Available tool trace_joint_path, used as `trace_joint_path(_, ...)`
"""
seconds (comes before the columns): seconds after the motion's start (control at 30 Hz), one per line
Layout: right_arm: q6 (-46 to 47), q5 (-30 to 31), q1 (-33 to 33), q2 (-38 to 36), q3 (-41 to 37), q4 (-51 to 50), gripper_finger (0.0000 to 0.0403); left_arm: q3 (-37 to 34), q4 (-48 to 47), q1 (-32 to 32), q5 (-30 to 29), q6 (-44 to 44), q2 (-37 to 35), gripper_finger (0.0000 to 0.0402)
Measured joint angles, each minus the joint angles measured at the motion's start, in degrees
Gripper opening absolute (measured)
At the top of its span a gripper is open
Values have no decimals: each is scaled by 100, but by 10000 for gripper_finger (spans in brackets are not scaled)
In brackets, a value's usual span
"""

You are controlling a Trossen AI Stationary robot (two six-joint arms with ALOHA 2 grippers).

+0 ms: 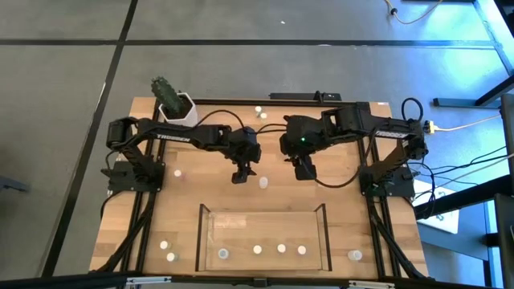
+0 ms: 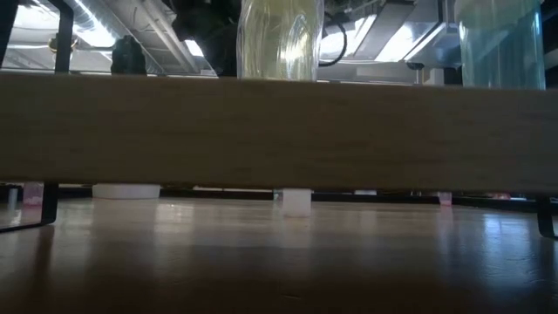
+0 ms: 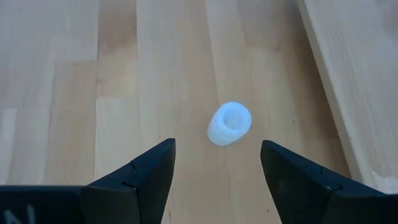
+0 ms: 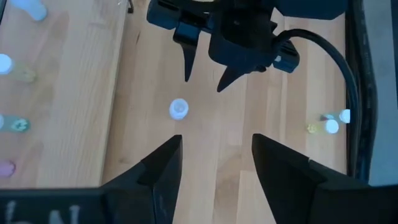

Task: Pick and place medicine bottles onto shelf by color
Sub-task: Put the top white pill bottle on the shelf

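A small white round medicine bottle (image 3: 229,123) stands at twelve o'clock of the open left gripper (image 3: 217,168); lowering centred should avoid tipping. The right gripper (image 4: 216,163) hovers open.

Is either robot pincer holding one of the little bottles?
No. The left pincer hangs open above a white bottle on the table, and the right pincer is open and empty too.

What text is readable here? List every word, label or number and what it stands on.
Nothing can be read for certain.
Left arm: white lettering, too small to read.
Left pincer, on its body: cut-off white marks, unreadable.
Right pincer, on its body: cut-off white marks, unreadable.
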Motion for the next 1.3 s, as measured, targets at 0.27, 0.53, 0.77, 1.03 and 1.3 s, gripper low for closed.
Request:
trace_joint_path(0.27,29,0,0,3,-2,57,196,0,-18,-3,2,23,-2,231)
trace_joint_path(0.53,21,0,0,5,-2,160,196,0,-16,-3,2,21,-2,231)
trace_joint_path(0.77,29,2,0,7,-2,240,196,0,-13,3,-11,-564,-2,231)
trace_joint_path(1.03,24,2,0,7,-2,378,196,0,86,-67,-28,-848,12,254)
trace_joint_path(1.3,28,3,0,9,-7,491,196,4,482,-314,-716,-836,321,325)
